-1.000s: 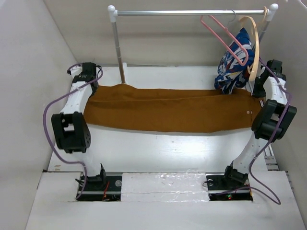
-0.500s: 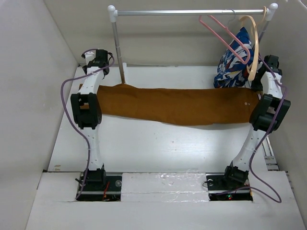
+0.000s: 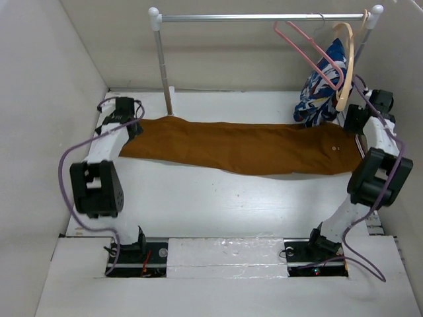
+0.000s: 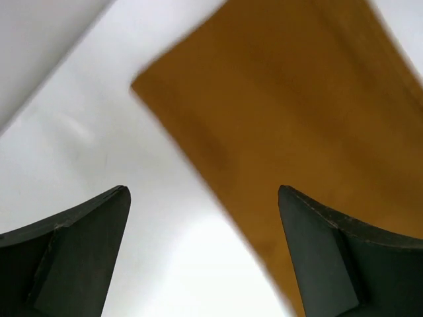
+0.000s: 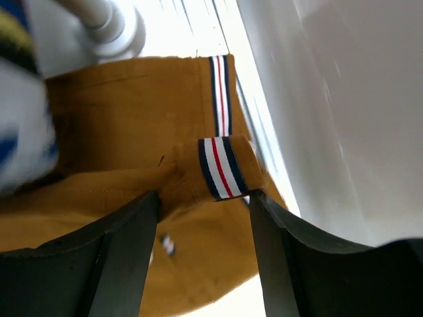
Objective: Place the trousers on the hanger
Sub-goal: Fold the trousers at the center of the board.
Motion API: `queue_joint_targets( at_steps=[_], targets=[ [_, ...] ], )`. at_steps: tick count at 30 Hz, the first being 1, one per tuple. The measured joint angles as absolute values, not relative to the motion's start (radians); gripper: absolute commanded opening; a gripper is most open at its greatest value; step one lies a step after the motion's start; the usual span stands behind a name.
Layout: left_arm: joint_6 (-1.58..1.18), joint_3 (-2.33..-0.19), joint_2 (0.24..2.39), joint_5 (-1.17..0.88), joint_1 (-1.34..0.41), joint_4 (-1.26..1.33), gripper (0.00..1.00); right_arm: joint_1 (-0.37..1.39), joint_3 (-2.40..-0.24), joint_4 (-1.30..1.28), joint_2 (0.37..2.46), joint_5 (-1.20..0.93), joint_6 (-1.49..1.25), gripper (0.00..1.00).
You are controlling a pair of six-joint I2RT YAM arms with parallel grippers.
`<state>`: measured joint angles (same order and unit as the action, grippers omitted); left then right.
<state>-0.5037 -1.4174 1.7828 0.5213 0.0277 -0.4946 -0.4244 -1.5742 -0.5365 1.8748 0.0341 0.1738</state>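
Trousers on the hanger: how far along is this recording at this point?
Done: nothing yet. The trousers lie flat across the table, and the pink hanger hangs on the rail. In hand: the left claw is open above the leg end; the right claw straddles the striped waistband, grip unclear. Left: fetch the hanger and drape the trousers over it.

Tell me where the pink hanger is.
Top view, far right: the pink hanger hangs from the rail, just left of the wooden hanger, over the patterned garment.

Rust-brown trousers (image 3: 244,146) lie flat, stretched across the table, waistband at right; pink wire hanger (image 3: 309,53) hangs on the rail.
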Motion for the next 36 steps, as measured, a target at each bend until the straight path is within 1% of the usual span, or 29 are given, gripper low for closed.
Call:
queue_joint_targets(
  at_steps=[2,4,5,6,8,11,14,21,24,26,27,29,32,35,36],
  targets=[
    [-0.535,-1.242,1.622,0.448,0.044,-0.458,0.89,-0.45,-1.448,-0.479,1.765,-0.012,0.146,0.62],
    [-0.561,-1.155,1.553,0.397,0.062,-0.429,0.93,-0.489,-1.323,-0.413,1.675,-0.065,0.115,0.64],
    [-0.579,-1.137,1.549,0.355,0.069,-0.401,0.95,-0.511,-1.279,-0.395,1.65,-0.091,0.104,0.67],
    [-0.58,-1.123,1.563,0.354,0.077,-0.399,0.95,-0.533,-1.238,-0.384,1.635,-0.118,0.092,0.67],
    [-0.589,-1.121,1.63,0.311,0.08,-0.377,0.96,-0.573,-1.197,-0.372,1.637,-0.157,0.082,0.72],
    [-0.598,-1.121,1.736,0.258,0.08,-0.354,0.97,-0.609,-1.173,-0.384,1.639,-0.189,0.081,0.76],
    [-0.607,-1.124,1.794,0.229,0.08,-0.346,0.96,-0.616,-1.173,-0.382,1.617,-0.197,0.086,0.76],
    [-0.642,-1.161,1.819,0.18,0.08,-0.303,0.95,-0.614,-1.169,-0.386,1.495,-0.172,0.117,0.77],
    [-0.657,-1.173,1.831,0.18,0.08,-0.297,0.94,-0.614,-1.115,-0.372,1.432,-0.164,0.114,0.78],
    [-0.667,-1.19,1.844,0.18,0.08,-0.294,0.91,-0.617,-1.065,-0.368,1.402,-0.161,0.112,0.81],
    [-0.671,-1.198,1.85,0.181,0.08,-0.29,0.87,-0.623,-1.046,-0.369,1.398,-0.164,0.112,0.81],
    [-0.675,-1.2,1.852,0.182,0.08,-0.279,0.85,-0.656,-1.029,-0.381,1.408,-0.179,0.111,0.8],
    [-0.678,-1.2,1.855,0.19,0.08,-0.278,0.77,-0.683,-1.026,-0.38,1.42,-0.168,0.107,0.79],
    [-0.679,-1.203,1.86,0.198,0.08,-0.278,0.68,-0.634,-0.962,-0.314,1.416,-0.178,0.088,0.77],
    [-0.679,-1.208,1.865,0.2,0.08,-0.278,0.59,-0.618,-0.928,-0.293,1.42,-0.189,0.08,0.77]
  ],
)
